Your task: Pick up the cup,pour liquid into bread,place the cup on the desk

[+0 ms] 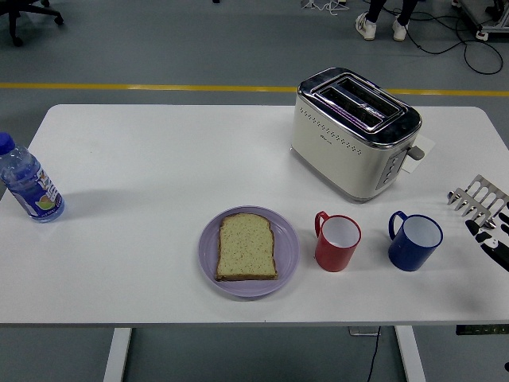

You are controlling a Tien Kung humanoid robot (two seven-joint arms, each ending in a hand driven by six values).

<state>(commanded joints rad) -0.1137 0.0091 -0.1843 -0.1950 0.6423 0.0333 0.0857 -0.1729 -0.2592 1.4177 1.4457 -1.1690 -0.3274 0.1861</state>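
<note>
A slice of bread [247, 247] lies on a lilac plate [209, 256] near the table's front, at the middle. A red cup [337, 242] stands just right of the plate, handle to the upper left. A blue cup [413, 241] stands right of the red one, handle also to the upper left. My right hand [485, 213] comes in at the right edge, fingers spread and empty, a short way right of the blue cup. My left arm is out of view.
A cream and chrome toaster [355, 132] stands behind the cups. A water bottle with a blue cap [29, 181] stands at the table's left edge. A person's feet [380, 27] show on the floor beyond the table.
</note>
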